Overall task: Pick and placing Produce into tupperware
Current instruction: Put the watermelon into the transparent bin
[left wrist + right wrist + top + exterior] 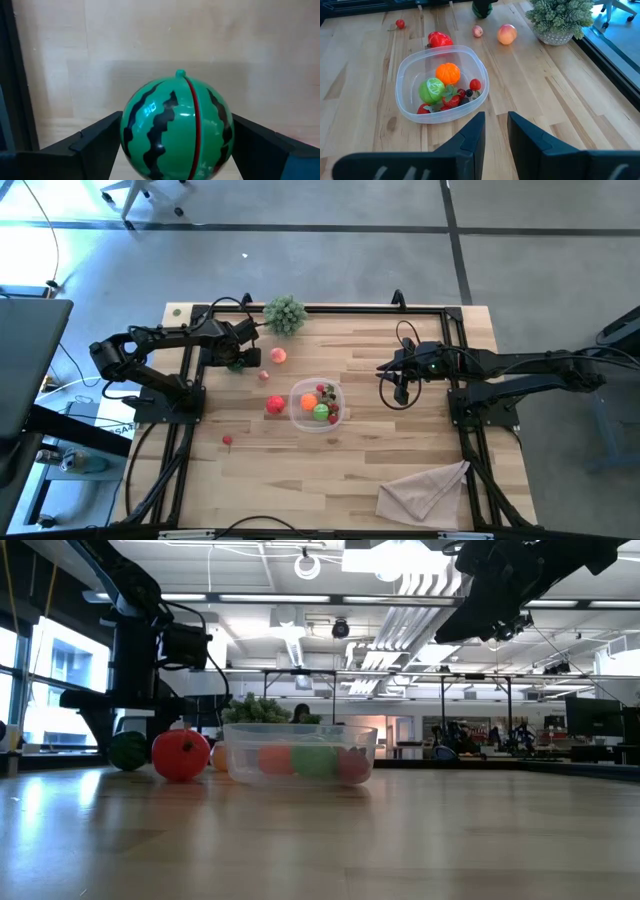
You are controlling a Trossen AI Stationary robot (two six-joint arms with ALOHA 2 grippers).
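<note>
At about ten o'clock from the tub (318, 406), near the bench's far-left edge, the left end effector (238, 360) sits low with its two fingers spread on either side of a toy watermelon (177, 127); whether they are pressing it yet I cannot tell, so it reads as a grasp being set up. The clear tub lies mid-bench and already holds an orange piece (448, 73), a green one (432, 91) and small red berries. Outside it, a red fruit (274, 405) lies just off its nine o'clock wall, a peach (278, 355) and a small pink fruit (264, 376) lie toward eleven o'clock, and a tiny cherry (228, 441) toward eight. The right end effector (401, 383) hangs at three o'clock, well above the wood, fingers nearly together and empty, probably parked to leave the lane free. Bare wood separates watermelon and tub, though the peach and pink fruit crowd that path; a potted plant (285, 314) stands at the far edge.
</note>
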